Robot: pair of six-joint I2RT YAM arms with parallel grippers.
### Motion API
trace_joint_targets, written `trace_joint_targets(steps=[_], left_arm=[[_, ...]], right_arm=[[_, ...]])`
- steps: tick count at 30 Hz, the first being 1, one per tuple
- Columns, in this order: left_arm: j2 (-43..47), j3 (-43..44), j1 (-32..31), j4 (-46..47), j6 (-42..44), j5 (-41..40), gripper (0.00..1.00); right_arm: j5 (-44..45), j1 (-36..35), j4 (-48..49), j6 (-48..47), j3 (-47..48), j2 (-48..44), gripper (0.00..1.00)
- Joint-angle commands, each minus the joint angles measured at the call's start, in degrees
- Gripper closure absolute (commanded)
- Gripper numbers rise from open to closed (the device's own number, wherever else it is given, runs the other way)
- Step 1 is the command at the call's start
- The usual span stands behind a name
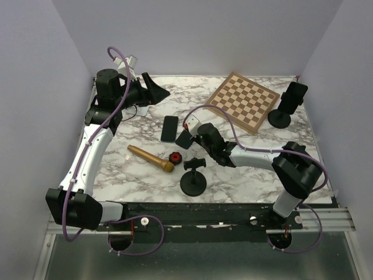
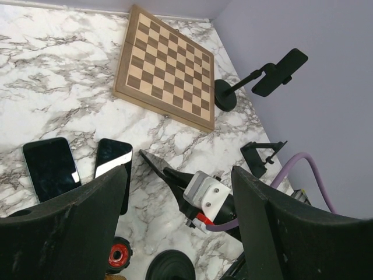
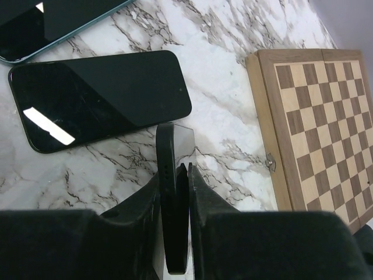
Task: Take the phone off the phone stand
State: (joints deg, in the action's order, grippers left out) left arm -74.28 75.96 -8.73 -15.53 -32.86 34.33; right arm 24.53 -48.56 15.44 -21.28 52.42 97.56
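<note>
One phone (image 3: 173,146) gripped edge-on in your right gripper (image 3: 175,175)
It is off the stand (image 1: 193,177), over the table (image 3: 227,111), just beside a flat phone (image 3: 99,99); your left gripper (image 1: 156,92) is spread wide, holding nothing

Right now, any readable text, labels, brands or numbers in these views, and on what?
No legible text in any view.
Held phone in the right hand: seen edge-on, no marking shows.
Black phone and teal-edged phone: dark screens, glare only.
Chessboard: plain squares, no letters or numbers.
</note>
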Motion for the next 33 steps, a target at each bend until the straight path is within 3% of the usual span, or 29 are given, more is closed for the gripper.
trace_joint_targets(steps=[1, 8, 29, 33], left_arm=[[0.0, -0.6, 0.2, 0.9, 0.2, 1.1, 0.2], [-0.2, -0.6, 0.2, 0.9, 0.3, 1.1, 0.2], [-0.1, -0.6, 0.2, 1.1, 0.2, 1.4, 0.2], [-0.2, -0.6, 0.2, 1.1, 0.3, 1.5, 0.2]], right_arm=[[-4.0, 0.3, -5.0, 0.2, -2.3, 2.3, 0.74], [-6.9, 0.3, -7.8, 0.7, -2.1, 3.1, 0.52], [-11.5, 0.2, -11.1, 4.2, -0.9, 0.4, 0.31], [-9.5, 0.2, -13.0, 5.9, 0.8, -0.9, 0.2]])
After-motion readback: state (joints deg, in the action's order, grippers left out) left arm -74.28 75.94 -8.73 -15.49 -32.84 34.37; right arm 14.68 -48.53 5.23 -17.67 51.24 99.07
